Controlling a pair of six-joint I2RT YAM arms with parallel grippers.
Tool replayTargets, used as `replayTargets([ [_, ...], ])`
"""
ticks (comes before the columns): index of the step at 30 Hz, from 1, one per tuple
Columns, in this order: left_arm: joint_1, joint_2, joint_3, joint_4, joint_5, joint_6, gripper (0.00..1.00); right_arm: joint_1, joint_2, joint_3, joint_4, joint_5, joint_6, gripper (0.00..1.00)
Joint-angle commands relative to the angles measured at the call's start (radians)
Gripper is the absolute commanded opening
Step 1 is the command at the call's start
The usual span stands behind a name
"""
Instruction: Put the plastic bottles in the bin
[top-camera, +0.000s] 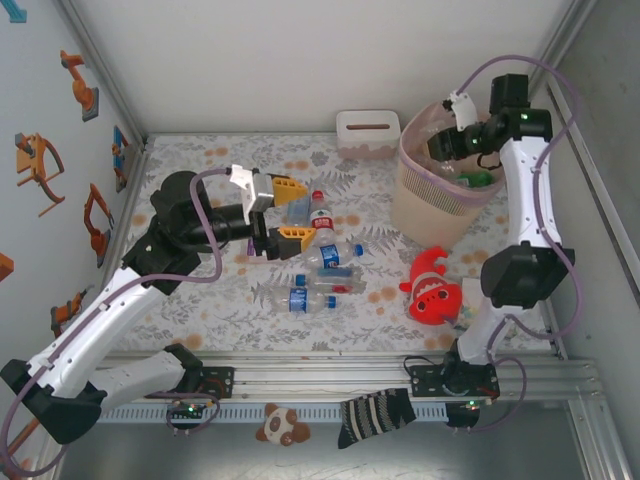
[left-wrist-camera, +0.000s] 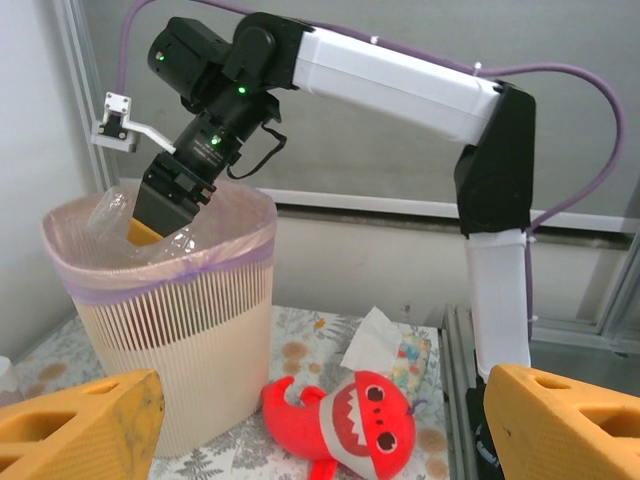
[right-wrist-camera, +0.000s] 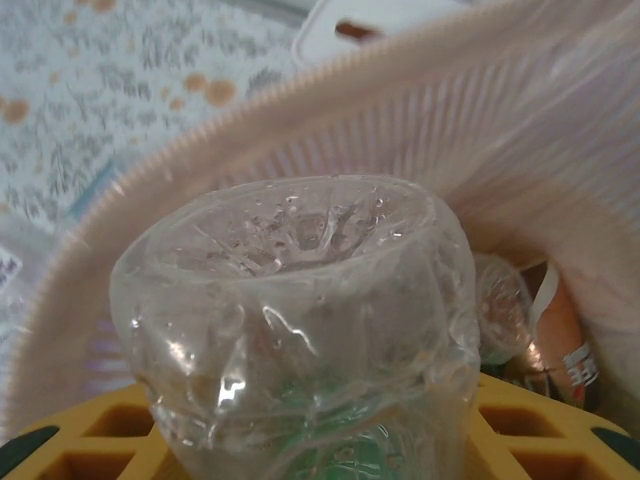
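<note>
The left arm (top-camera: 110, 300), at the lower left of the top view, and the right arm (top-camera: 525, 190), at the right side, have white shells and black joints. A thin purple cable (top-camera: 198, 222) goes along each one. Small green lights (left-wrist-camera: 240, 90) glow on the black joints. The left gripper (top-camera: 294, 210) has 2 thick yellow-orange fingers (left-wrist-camera: 80, 425) with moulded pockets. A white bracket (left-wrist-camera: 120, 120) is fixed at the right wrist.

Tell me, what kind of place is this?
Likely a robotics lab test cell: two robot arms bolted to a metal rail, pale walls boxing in the table, and staged props, plastic bottles, a bin and a plush fish.
</note>
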Motion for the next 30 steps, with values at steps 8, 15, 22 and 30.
replayTargets([
  [8, -0.003, -0.011, -0.036, 0.021, -0.005, 0.001, 0.82, -0.013, 0.073, -0.002, -0.17, 0.092, -0.13, 0.52],
  [15, -0.004, -0.02, -0.043, 0.038, -0.031, 0.005, 0.82, -0.013, 0.024, 0.012, -0.181, 0.03, -0.134, 0.73],
  [22, -0.003, -0.014, -0.039, 0.054, -0.035, -0.005, 0.82, -0.013, -0.01, 0.075, -0.155, -0.007, -0.082, 0.75],
  [30, -0.004, -0.023, -0.038, 0.053, -0.046, -0.01, 0.82, -0.013, -0.025, 0.107, -0.05, -0.124, 0.02, 0.66],
])
